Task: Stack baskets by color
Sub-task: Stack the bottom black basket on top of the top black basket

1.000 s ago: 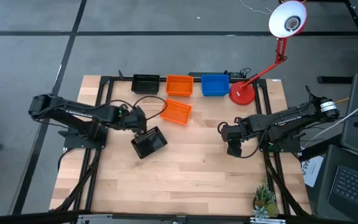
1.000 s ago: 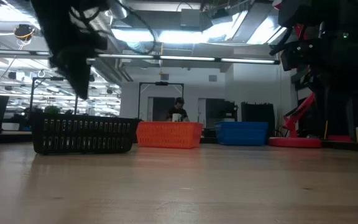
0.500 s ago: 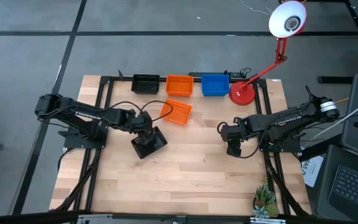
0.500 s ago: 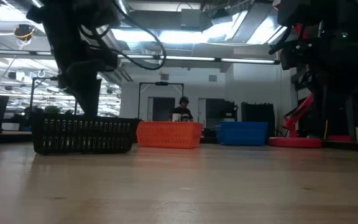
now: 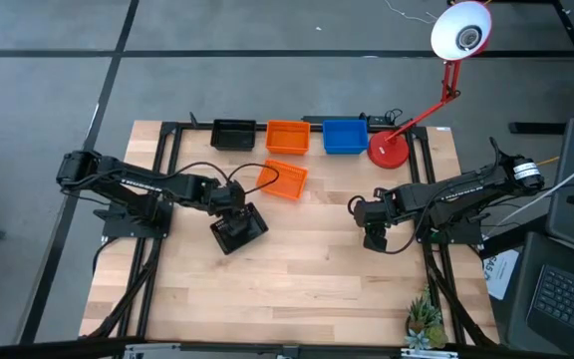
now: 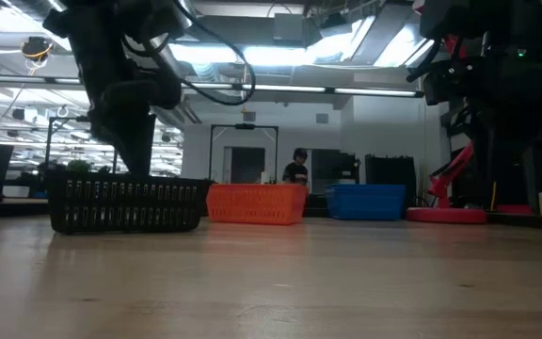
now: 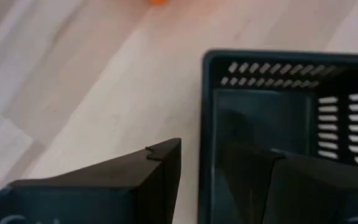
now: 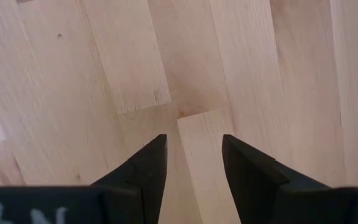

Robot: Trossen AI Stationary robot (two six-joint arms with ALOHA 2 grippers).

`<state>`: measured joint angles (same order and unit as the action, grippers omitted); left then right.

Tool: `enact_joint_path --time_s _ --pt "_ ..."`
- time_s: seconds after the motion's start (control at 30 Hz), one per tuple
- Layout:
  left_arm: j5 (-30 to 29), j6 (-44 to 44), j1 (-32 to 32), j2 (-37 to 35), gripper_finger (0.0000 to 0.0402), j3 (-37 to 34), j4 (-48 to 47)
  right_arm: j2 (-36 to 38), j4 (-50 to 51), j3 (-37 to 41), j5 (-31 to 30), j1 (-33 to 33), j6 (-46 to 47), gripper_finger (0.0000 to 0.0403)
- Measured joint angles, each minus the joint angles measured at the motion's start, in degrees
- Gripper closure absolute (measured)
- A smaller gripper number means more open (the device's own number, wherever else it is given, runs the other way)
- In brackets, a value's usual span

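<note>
While my overhead view shows a back row at twelve o'clock of black basket (image 5: 233, 134), orange basket (image 5: 287, 136) and blue basket (image 5: 345, 136), each possibly several nested, a loose orange basket (image 5: 285, 179) and a loose black basket (image 5: 239, 228) remain unstacked, so I judge us past halfway. At the left wrist, my left gripper (image 7: 194, 180) straddles the loose black basket's wall, jaws spread, one finger inside. At the right wrist, my right gripper (image 8: 194, 163) waits at three o'clock, released over bare table (image 8: 92, 74).

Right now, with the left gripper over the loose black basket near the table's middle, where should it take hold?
Take the black basket by its thin slotted side wall, from straight above. It sits upright and open-topped, and the left gripper is open with one finger inside the wall and one outside, so lowering and closing should pinch the rim.
</note>
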<state>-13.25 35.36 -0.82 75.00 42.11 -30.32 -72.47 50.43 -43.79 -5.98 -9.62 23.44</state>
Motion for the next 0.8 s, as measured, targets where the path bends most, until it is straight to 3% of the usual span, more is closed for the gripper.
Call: enact_joint_path --time_s 0.4,0.47,0.6,0.73,0.8 --pt "2.7 -1.7 -0.8 7.1 0.03 0.0 0.5 0.0 0.0 0.0 0.0 0.0 0.0 0.0248" --pt "3.0 -5.0 -1.3 7.8 0.0315 0.0 0.5 0.0 0.0 0.0 0.0 0.0 0.0 0.0248" --pt "4.2 -10.1 -0.9 7.6 0.0386 2.4 -2.1 0.0 0.0 0.0 0.0 0.0 0.0 0.0248" --pt "2.2 -21.5 1.7 4.3 0.0399 10.1 -11.6 0.0 0.0 0.0 0.0 0.0 0.0 0.0248" --pt "-2.9 -28.9 4.7 3.2 0.04 15.5 -16.2 0.0 -0.1 0.0 0.0 0.0 -0.2 0.0248"
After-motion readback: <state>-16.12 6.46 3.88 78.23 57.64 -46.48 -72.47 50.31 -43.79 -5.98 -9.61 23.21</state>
